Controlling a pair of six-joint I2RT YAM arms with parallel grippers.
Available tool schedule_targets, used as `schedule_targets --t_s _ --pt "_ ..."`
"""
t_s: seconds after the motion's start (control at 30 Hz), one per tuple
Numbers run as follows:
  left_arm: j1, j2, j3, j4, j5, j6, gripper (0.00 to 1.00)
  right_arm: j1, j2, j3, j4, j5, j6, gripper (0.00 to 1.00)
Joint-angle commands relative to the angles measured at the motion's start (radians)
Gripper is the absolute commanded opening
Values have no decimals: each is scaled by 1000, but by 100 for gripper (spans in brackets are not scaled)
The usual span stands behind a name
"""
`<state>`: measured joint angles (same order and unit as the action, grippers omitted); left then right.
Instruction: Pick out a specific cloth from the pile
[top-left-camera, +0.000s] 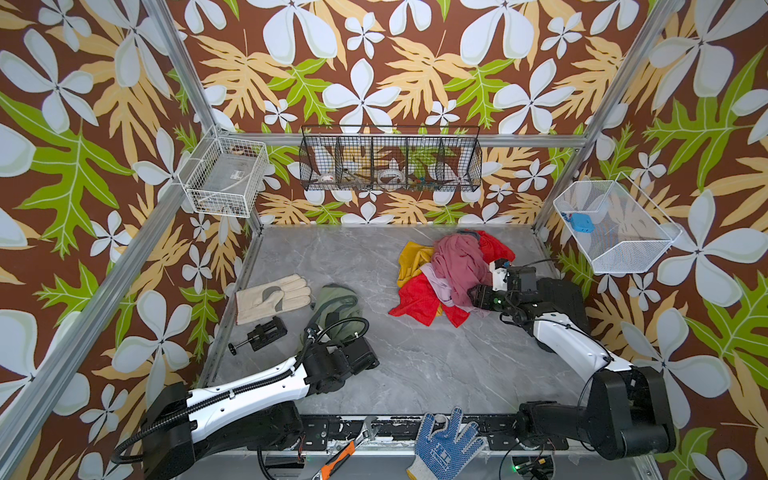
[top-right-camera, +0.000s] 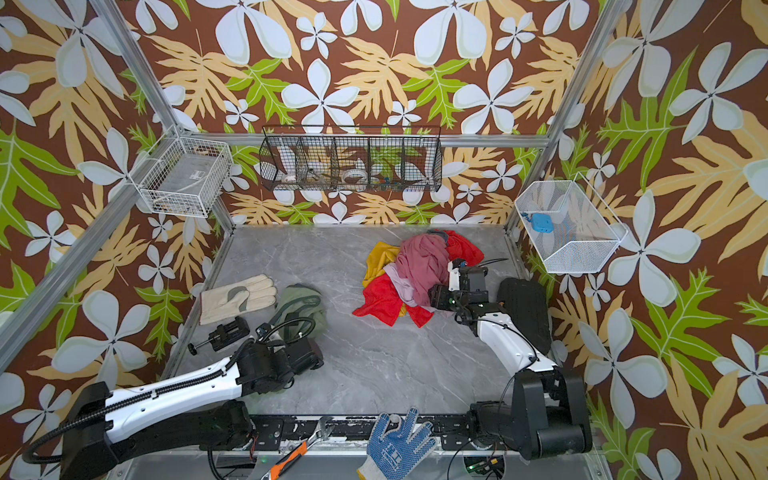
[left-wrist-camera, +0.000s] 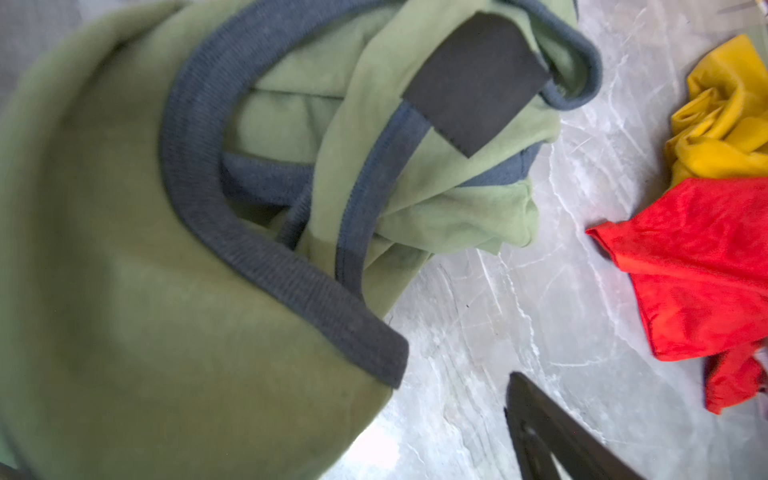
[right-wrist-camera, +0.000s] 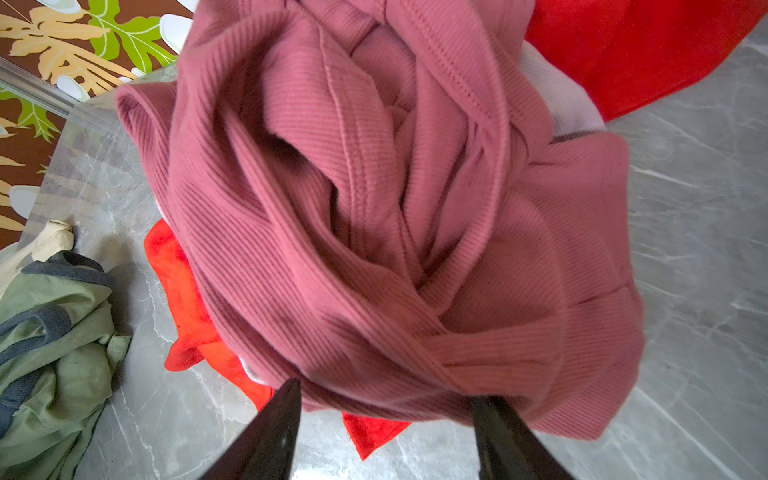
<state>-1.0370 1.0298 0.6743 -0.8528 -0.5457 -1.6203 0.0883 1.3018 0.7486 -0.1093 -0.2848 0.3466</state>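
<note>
Cloth (top-left-camera: 334, 301) lies alone on table (top-left-camera: 415, 353), left of centre in both top views, just beside cream glove (top-left-camera: 270, 297), well apart from pile (top-left-camera: 449, 270) at right. My L gripper (left-wrist-camera: 511, 257) over it, jaws wide open, one pad (left-wrist-camera: 478, 83) on fabric. R gripper (right-wrist-camera: 384, 395) at pile: jaws apart, pink cloth (right-wrist-camera: 374, 208) across tips (right-wrist-camera: 286, 399); can't tell if gripped.

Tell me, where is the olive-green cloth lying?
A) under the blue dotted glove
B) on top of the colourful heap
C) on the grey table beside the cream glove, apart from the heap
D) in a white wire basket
C: the olive-green cloth lies on the table beside the cream glove, with bare tabletop between it and the pile.
</note>
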Motion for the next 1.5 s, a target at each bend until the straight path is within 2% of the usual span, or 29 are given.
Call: schedule_targets --t_s 0.0,0.13,0.27,0.53,0.7,0.9,1.0,1.13,1.33,1.47 --pt "-1 14 49 -108 -16 -11 97 1 -3 -1 2 -1 -18 65" --pt "-1 114 146 -219 -25 11 100 1 0 -2 -7 9 -29 65" --pt "-6 167 157 -234 -13 -26 100 1 -13 -9 -6 29 -21 65" --pt "-10 145 231 -367 -92 -95 100 1 -21 -16 -15 28 -37 65" --pt "-11 197 288 -515 -126 -153 100 1 -21 -19 -11 32 -32 66" --pt "-10 192 362 -525 -223 -101 100 1 -21 -10 -21 41 -38 66" --pt "17 164 349 -442 -231 9 100 2 -19 -8 -25 41 -38 66" --pt "113 96 261 -230 -129 235 100 1 -12 -4 -29 33 -38 67" --pt "218 10 148 -45 -34 419 100 1 -25 -8 -43 49 -43 67" --pt "282 45 138 17 36 529 100 2 -29 -8 -55 52 -44 67"
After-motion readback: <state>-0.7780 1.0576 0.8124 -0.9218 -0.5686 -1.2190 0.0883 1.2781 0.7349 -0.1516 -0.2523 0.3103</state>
